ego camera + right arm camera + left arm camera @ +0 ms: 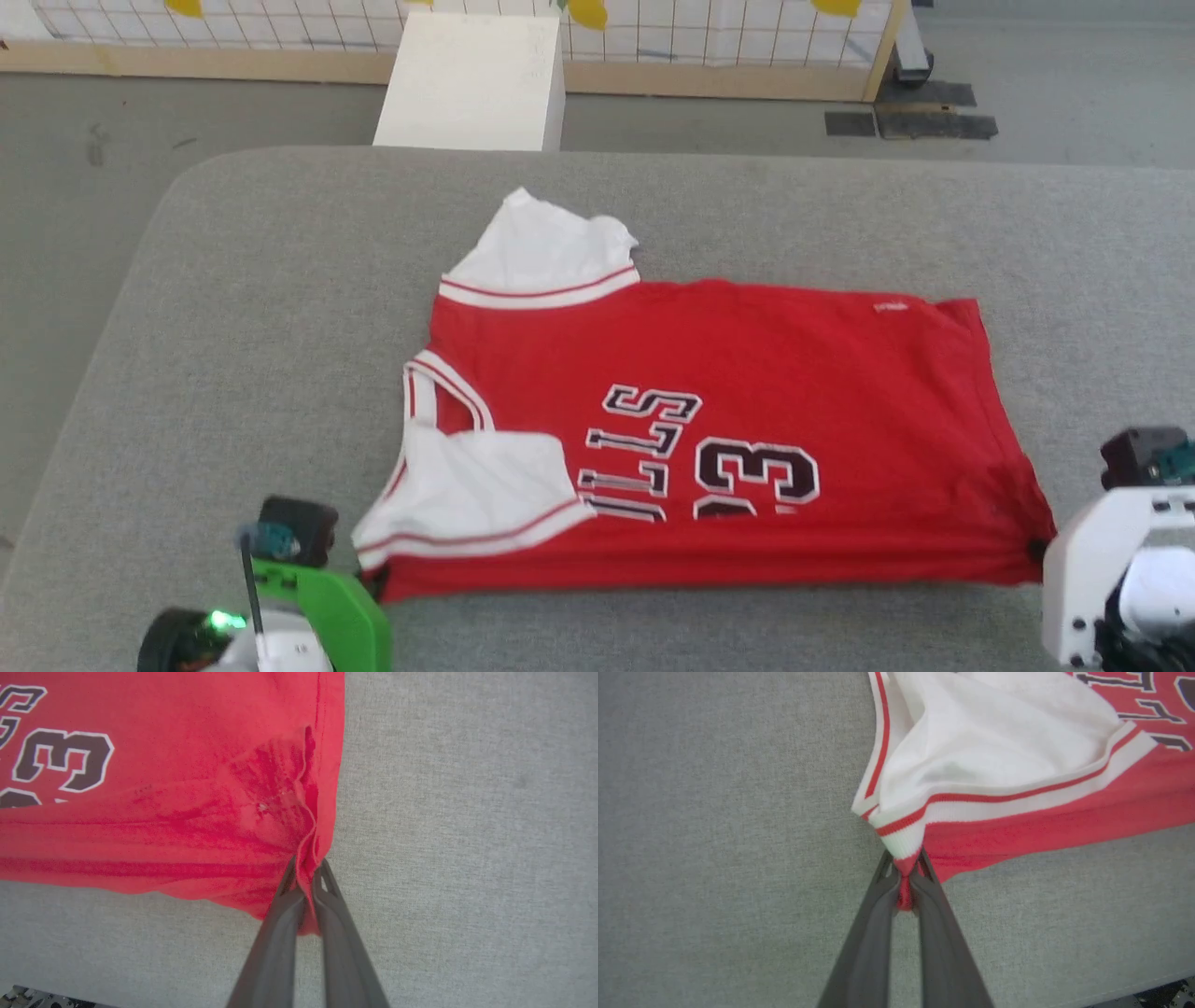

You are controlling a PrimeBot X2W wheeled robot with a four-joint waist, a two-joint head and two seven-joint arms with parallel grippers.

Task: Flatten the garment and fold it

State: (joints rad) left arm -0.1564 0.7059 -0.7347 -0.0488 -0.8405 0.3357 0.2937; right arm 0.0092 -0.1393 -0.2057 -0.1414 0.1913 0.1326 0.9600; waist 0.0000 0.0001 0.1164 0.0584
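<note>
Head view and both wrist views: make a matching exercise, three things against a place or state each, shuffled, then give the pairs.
1 left gripper
2 right gripper
3 white block

A past the far edge of the table
B shut on the hem corner of the jersey
C shut on the jersey's corner below the white sleeve trim

Pairs: 1-C, 2-B, 3-A

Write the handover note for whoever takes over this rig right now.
Left gripper: shut on the near shoulder corner of the red basketball jersey with white sleeve panels.
Right gripper: shut on its near hem corner.
Jersey: spread sideways on the grey fabric-covered table, neck toward the left; far sleeve rumpled.
Done: mostly flat; near long edge looks folded.
To do: finish the folds.
</note>
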